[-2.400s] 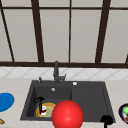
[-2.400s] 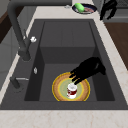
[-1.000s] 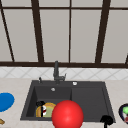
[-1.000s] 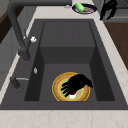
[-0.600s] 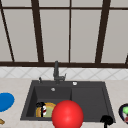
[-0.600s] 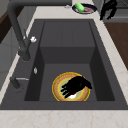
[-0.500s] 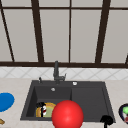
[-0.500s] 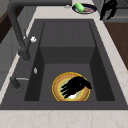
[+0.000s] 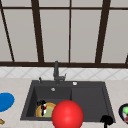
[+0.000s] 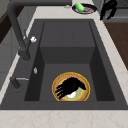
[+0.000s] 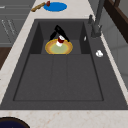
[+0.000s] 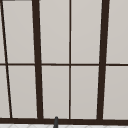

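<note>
Left robot hand (image 10: 70,87) lies low over the plate (image 10: 85,86) in the sink's deep basin, fingers spread and fairly straight, fingertips toward the faucet side. A second ago it sat much the same; before that it was higher and off toward the plate's far rim, so it has come down and settled onto the small white-and-red object (image 11: 60,41) standing on the plate. Whether the fingers actually close round that object cannot be told; they look relaxed and open.

By size: the dark sink (image 9: 87,97) takes up the middle of the desk (image 10: 62,118), with the faucet (image 9: 56,71) at its back edge. A big red ball (image 9: 67,115) sits at the sink's front edge in the front view. A blue plate (image 9: 5,101) lies toward the desk's left edge, and a dark bowl (image 10: 84,8) with something green toward its right edge. The right robot hand (image 10: 108,8) hangs idle just beside that bowl, its fingers drooping loosely.
</note>
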Available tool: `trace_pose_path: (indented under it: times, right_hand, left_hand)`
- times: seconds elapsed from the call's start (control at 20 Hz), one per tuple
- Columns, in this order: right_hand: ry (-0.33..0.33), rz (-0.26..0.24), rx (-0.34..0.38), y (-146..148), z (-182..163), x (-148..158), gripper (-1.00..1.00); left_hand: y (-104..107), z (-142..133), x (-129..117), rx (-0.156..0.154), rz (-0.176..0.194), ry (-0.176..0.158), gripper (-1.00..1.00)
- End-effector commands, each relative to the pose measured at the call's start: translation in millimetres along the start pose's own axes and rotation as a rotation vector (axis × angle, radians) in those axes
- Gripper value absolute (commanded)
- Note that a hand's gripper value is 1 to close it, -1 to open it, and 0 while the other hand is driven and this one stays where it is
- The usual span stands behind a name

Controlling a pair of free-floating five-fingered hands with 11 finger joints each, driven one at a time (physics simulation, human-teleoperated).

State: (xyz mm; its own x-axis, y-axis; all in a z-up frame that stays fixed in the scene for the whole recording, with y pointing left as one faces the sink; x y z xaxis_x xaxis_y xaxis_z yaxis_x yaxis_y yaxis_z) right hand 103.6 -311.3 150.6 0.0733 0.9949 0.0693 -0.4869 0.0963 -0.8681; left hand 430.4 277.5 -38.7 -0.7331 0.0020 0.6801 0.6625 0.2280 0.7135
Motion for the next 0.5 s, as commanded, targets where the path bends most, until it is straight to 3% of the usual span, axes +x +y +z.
trace_pose_path:
  times: [0.0,0.2,0.45]
  right_hand:
    - [0.0,0.0,0.0,0.0,0.0,0.0,0.0]
    - [0.0,0.0,0.0,0.0,0.0,0.0,0.0]
    - [0.0,0.0,0.0,0.0,0.0,0.0,0.0]
  left_hand:
    - [-5.9,1.4,-11.8,0.011,0.0,0.012,-1.0]
    - [-10.2,2.4,-4.1,0.006,-0.031,0.001,-1.0]
    - [-19.4,4.2,15.1,0.013,-0.095,-0.009,-1.0]
